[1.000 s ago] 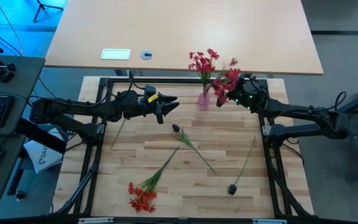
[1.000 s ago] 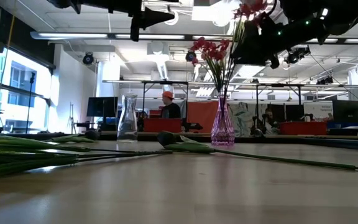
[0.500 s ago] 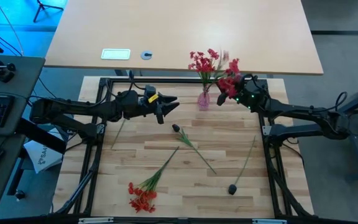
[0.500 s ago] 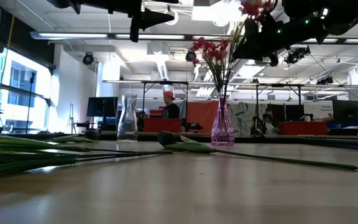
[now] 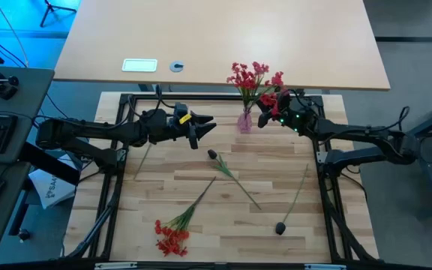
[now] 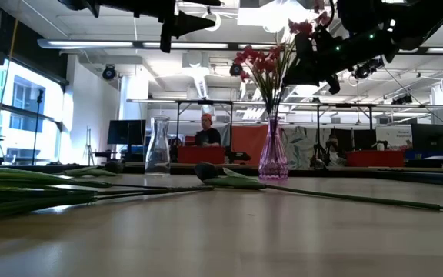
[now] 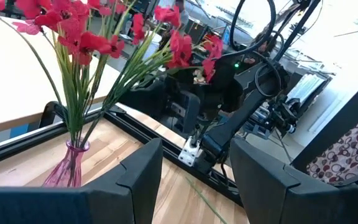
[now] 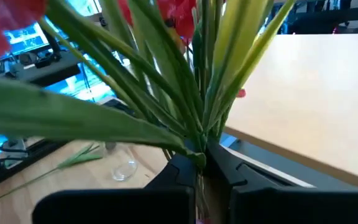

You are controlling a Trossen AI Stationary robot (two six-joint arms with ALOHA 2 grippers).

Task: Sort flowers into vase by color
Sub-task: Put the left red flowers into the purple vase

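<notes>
Pink glass vase [image 5: 245, 120] holds red sprays [image 5: 250, 76]; right gripper [image 5: 278, 112] clamps red spray; left gripper [image 5: 201, 129] open, empty.

White box [image 5: 51, 189] beside the counter, left edge: letters "SA…", the rest cut off.
White card [image 5: 139, 65] on the far tabletop: print too small to read.
Screens in the room behind: nothing legible.

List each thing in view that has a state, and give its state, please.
Pink vase: upright, holds red flowers.
Clear vase: upright, empty.
Red spray: lying on table.
Dark buds: lying on table.
Left gripper: open, empty.
Right gripper: shut on red flower stems.
</notes>
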